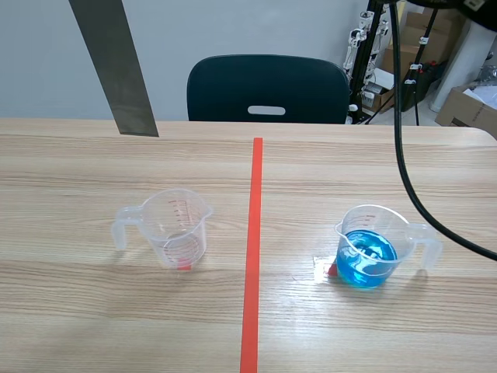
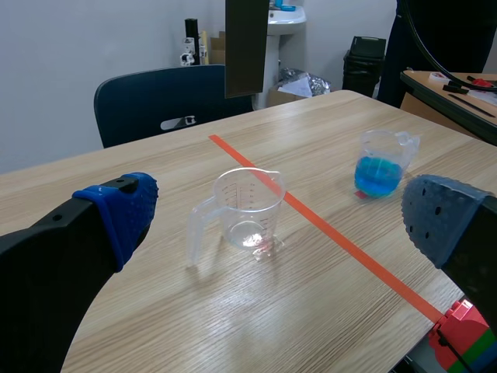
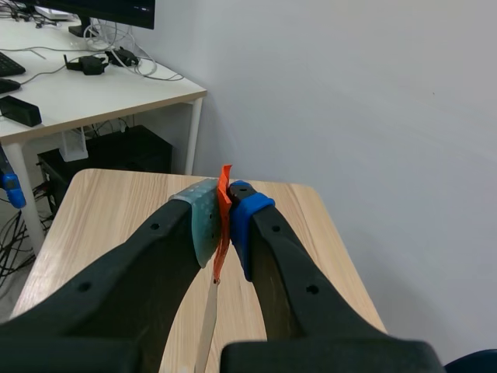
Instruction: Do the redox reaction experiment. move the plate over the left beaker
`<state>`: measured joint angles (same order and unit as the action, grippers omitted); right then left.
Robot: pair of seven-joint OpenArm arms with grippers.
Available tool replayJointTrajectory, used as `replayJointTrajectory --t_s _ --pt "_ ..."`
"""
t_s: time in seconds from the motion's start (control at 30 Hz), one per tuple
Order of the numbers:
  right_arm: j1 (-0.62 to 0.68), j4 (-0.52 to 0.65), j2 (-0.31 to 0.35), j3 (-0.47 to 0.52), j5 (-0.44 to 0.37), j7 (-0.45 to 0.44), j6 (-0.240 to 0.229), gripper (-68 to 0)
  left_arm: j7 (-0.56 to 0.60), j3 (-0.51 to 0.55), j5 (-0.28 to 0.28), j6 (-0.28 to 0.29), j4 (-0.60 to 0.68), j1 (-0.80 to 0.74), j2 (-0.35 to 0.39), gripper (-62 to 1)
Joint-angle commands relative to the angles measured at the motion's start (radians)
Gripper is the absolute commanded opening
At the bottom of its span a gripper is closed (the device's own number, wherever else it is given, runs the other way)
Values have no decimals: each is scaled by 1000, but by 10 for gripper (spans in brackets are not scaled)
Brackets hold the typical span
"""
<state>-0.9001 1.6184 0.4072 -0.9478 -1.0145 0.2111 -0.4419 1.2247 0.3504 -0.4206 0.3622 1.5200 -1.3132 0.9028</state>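
1. Right gripper: from its wrist camera I see both fingers closed on the plate, which shows edge-on as a thin pale strip running down between the pads. An orange-red strip sticks up from the clamp point, and I cannot tell what it is.

2. Plate: in the scene view I note a long grey metal strip hanging tilted in the air. Its lower end is beyond the empty beaker and to that beaker's left. It touches neither the beaker nor the table. In the left wrist view the plate hangs high beyond the empty beaker, not down at its rim.

3. Left gripper: fingers spread wide with nothing between them. The empty beaker stands ahead of them, upright on the table.

4. Empty beaker: clear plastic with red graduations, its handle on the side away from the red tape line. The tape runs just to the beaker's right.

5. Second beaker: it holds blue liquid and stands upright well to the right of the empty beaker, across the tape, with its handle turned away.

6. A dark chair stands beyond the empty beaker, at the table's far edge. A black cable hangs far to the beaker's right.
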Motion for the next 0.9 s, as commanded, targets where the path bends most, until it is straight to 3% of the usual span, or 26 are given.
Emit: replayJointTrajectory --t_s 0.0,0.87 --pt "-31 11 -2 13 -11 -19 4 -673 17 0 -7 -2 11 1 -7 14" --pt "-31 11 0 13 -11 -14 0 -673 41 0 -7 -10 11 1 -7 14"
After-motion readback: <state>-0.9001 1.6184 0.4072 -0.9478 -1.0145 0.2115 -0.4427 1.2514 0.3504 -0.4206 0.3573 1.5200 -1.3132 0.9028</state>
